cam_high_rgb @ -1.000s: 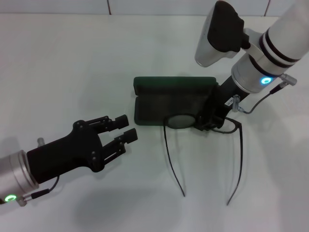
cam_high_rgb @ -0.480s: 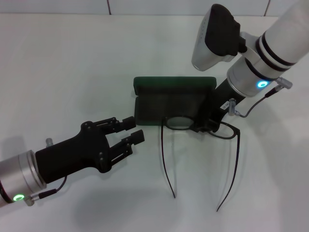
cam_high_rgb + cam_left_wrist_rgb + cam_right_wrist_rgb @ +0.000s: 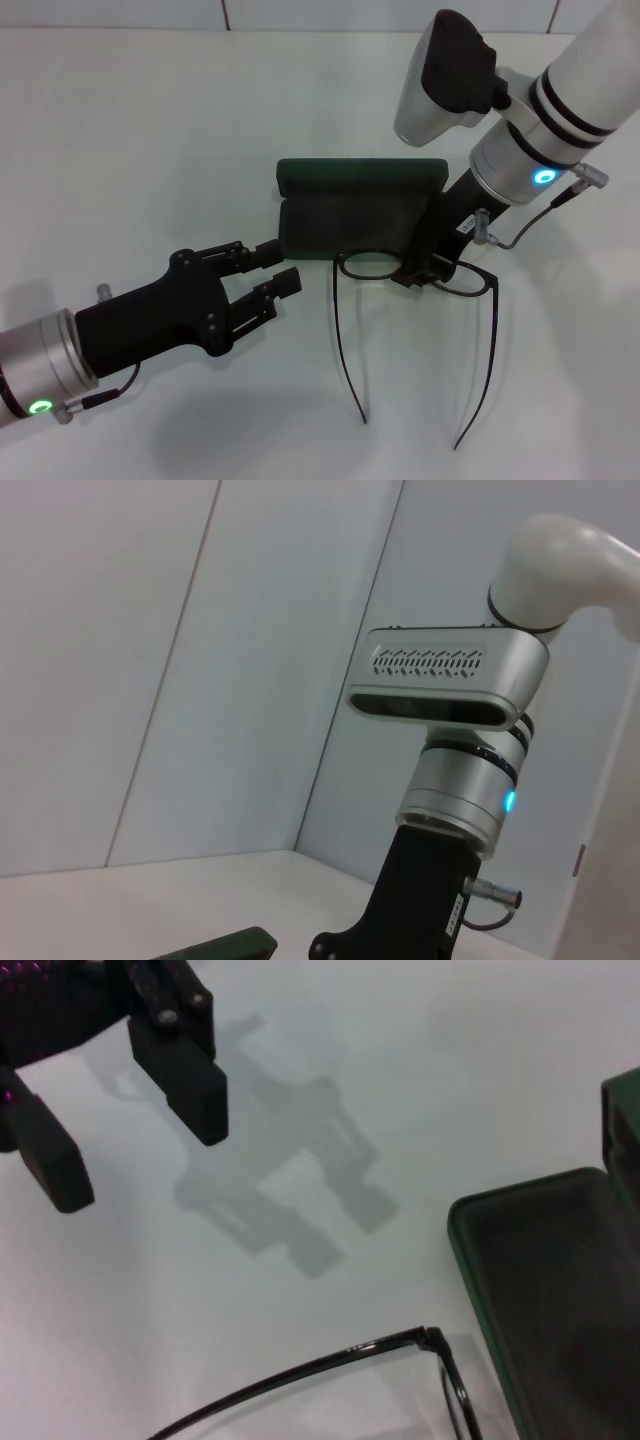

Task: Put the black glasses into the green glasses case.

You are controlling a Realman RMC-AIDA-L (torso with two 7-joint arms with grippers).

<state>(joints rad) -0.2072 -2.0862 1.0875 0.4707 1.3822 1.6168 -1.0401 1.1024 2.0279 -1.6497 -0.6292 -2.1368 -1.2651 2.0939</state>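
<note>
Head view: right gripper (image 3: 428,266) closing on the bridge of the black glasses (image 3: 415,275), just off the near edge of the green glasses case (image 3: 355,215). Temple arms unfolded, trailing toward the near side of the white table (image 3: 120,130). Case open, lid standing at the far side, dark tray facing up and empty. Left gripper (image 3: 276,268) hovering left of the case with fingers spread, holding nothing.

To do this step well, probably: fold the temples before seating the frame, since the long arms would overhang the tray; bring in the free left gripper to close one temple while the right keeps the bridge steady; keep the frame level so a lens rim does not catch on the case wall.

Left wrist view: only the right arm's wrist and camera housing against a pale wall, plus a sliver of the case at the lower edge; own fingers not in shot.

Right wrist view: one temple and hinge corner of the glasses over the table, beside the case's tray corner, nothing lying in the visible lining; left gripper's open fingers (image 3: 190,1075) farther off.
</note>
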